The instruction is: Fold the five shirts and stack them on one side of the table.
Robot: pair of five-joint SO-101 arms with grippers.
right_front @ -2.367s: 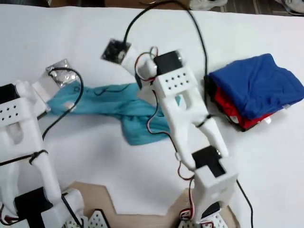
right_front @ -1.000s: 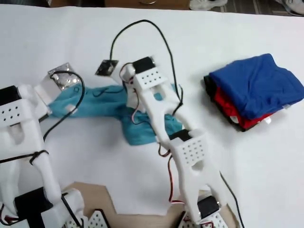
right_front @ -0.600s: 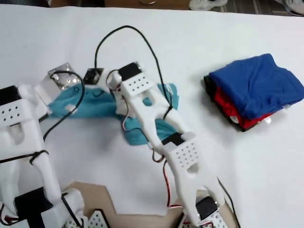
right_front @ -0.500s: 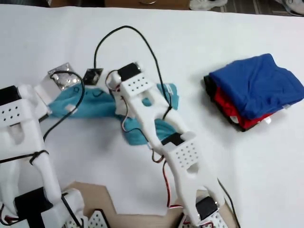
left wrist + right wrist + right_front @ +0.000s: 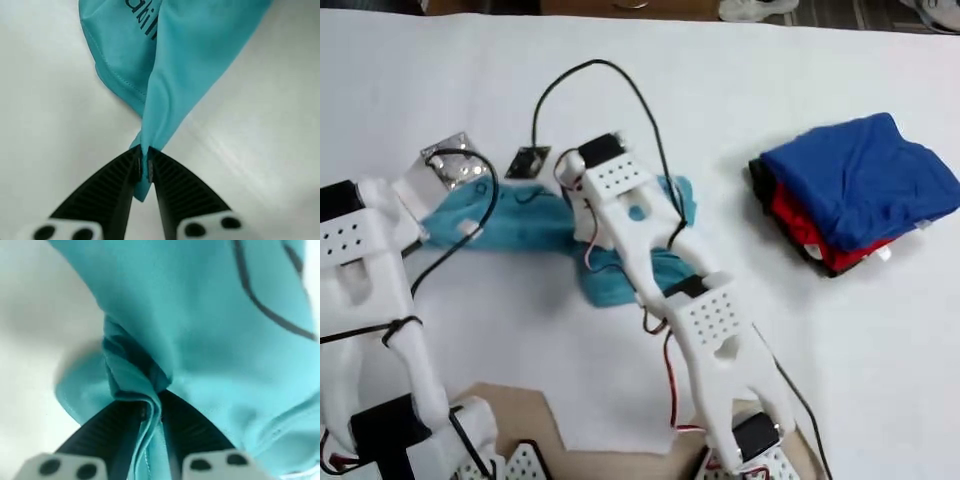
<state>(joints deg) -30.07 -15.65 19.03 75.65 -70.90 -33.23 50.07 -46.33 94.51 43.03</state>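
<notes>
1. A white table carries a crumpled teal shirt mid-table. A folded stack, blue on top, sits well apart at one side.
2. The high view takes in the stack; the wrist views show the teal cloth close up.
3. The left arm has its jaws pressed together on a pinched end of the shirt.
4. The right arm has its jaws clamped on a bunched fold.

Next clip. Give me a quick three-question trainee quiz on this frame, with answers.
1. True or false: the left jaws and the right jaws are each shut on the teal shirt.
2. Which colour tops the folded stack? A red, B blue, C black.
3. Fill in: the folded stack lies ___ the teal shirt (touching / apart from).
Key: 1 true; 2 B; 3 apart from.
</notes>
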